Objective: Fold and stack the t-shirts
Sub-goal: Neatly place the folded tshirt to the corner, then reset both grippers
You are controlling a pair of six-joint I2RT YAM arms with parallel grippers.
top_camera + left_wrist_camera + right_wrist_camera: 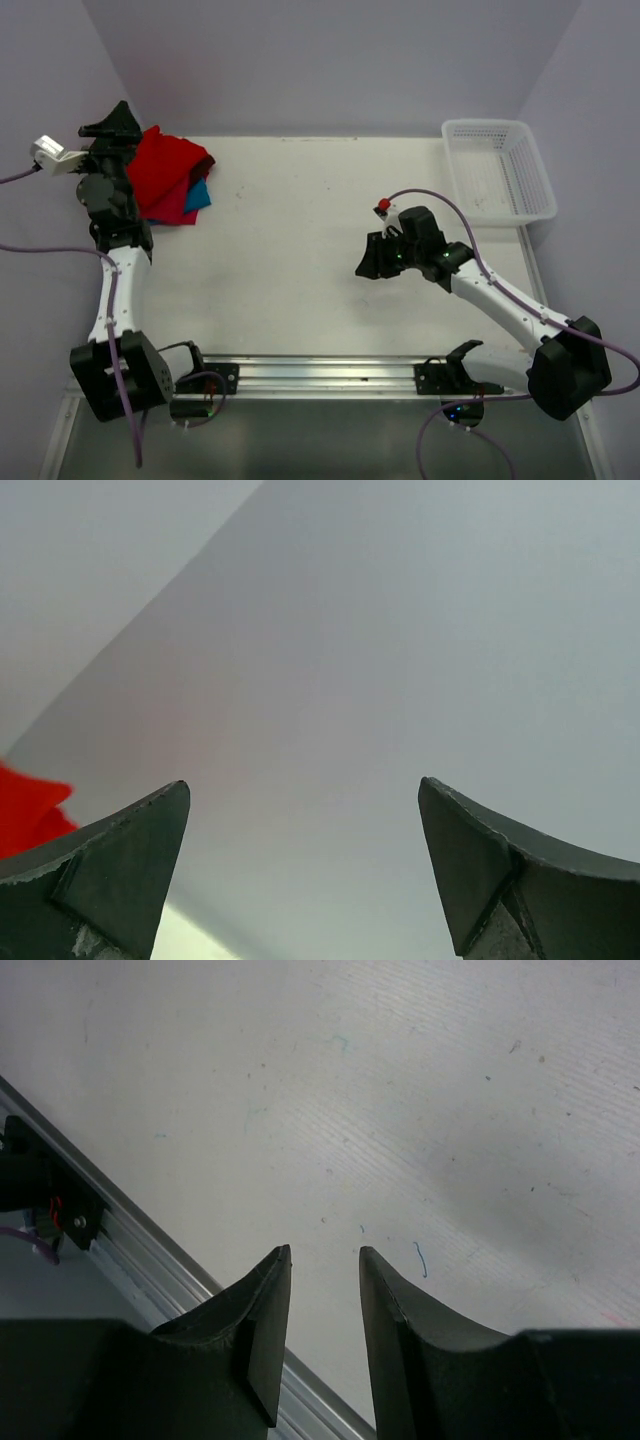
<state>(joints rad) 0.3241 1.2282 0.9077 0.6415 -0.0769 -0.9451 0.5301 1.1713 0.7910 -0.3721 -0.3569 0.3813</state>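
Well above the t-shirts' level, left fingers spread wide, empty; right fingers narrowly parted, well apart.

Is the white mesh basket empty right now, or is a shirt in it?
Empty: the top view shows only bare white mesh inside the basket.

Bright even light, soft shadows (mostly sharp)
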